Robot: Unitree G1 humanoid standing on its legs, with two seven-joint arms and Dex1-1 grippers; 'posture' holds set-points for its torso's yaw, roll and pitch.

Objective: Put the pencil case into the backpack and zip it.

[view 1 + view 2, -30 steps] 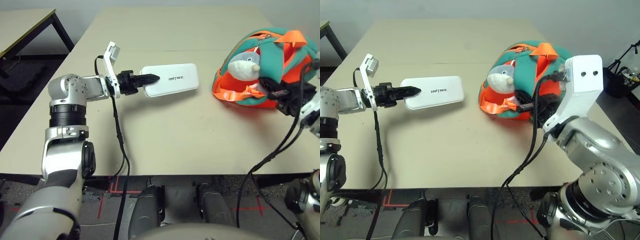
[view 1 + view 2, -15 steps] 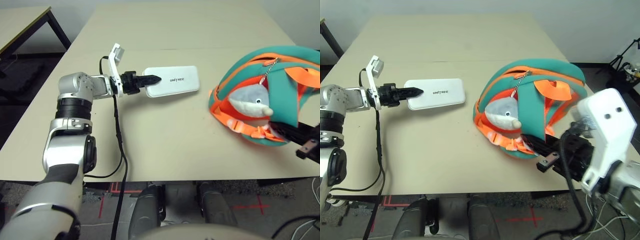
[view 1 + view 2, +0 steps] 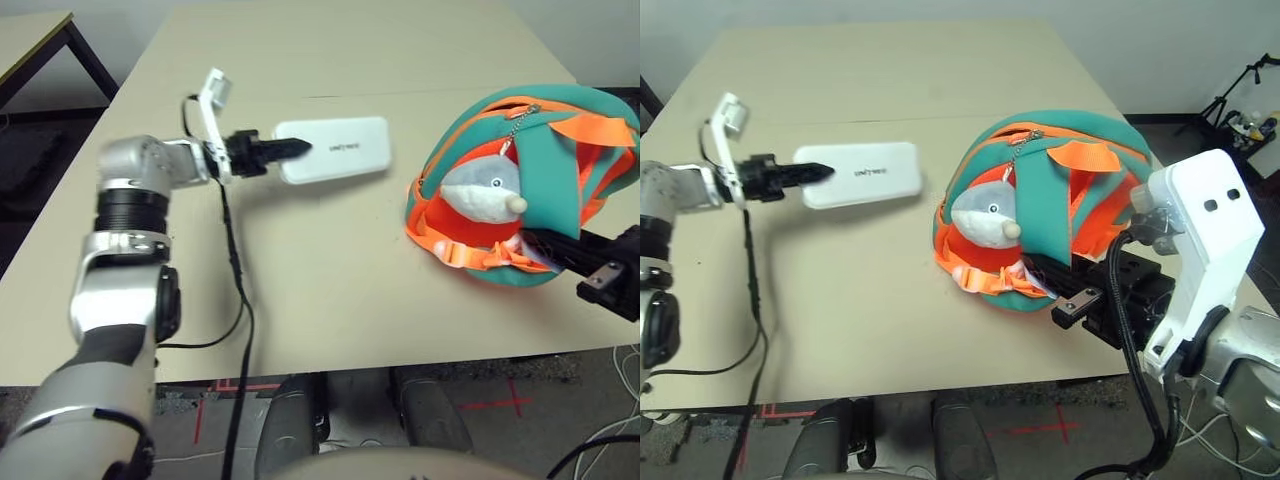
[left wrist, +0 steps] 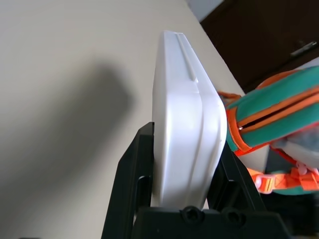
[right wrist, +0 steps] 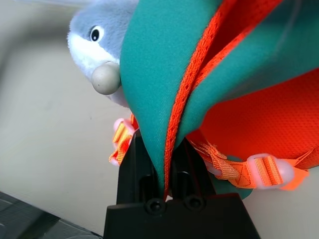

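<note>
1. 2 grips are live: left gripper (image 3: 290,148) clamped on one short end of the pencil case (image 3: 335,149); right gripper (image 5: 168,172) pinched nearly closed on a teal-and-orange edge of the backpack (image 3: 530,190).
2. Step in hand, my read: transfer. Case is picked up but not yet in the bag; zipping not started.
3. Case location: out in front of the left gripper, over the far-left part of the table (image 3: 330,290), well apart from the backpack. Left wrist view shows it on edge between the fingers (image 4: 127,184), with a shadow on the table beside it, so it looks lifted clear.
4. Backpack location: right side of the table near the front edge, propped up by the right grip, plush dolphin (image 3: 480,190) dangling at its front.
5. Left arm pose: forearm reaches out across the table, gripper roughly level and pointing towards the backpack side.
6. Right arm pose: wrist raised over the table's front-right corner, fingers angled slightly down into the bag's lower edge.
7. Next move needs: a visible opening. I can see from here that the bag is open. Then carry the case across and feed it in narrow end first.
</note>
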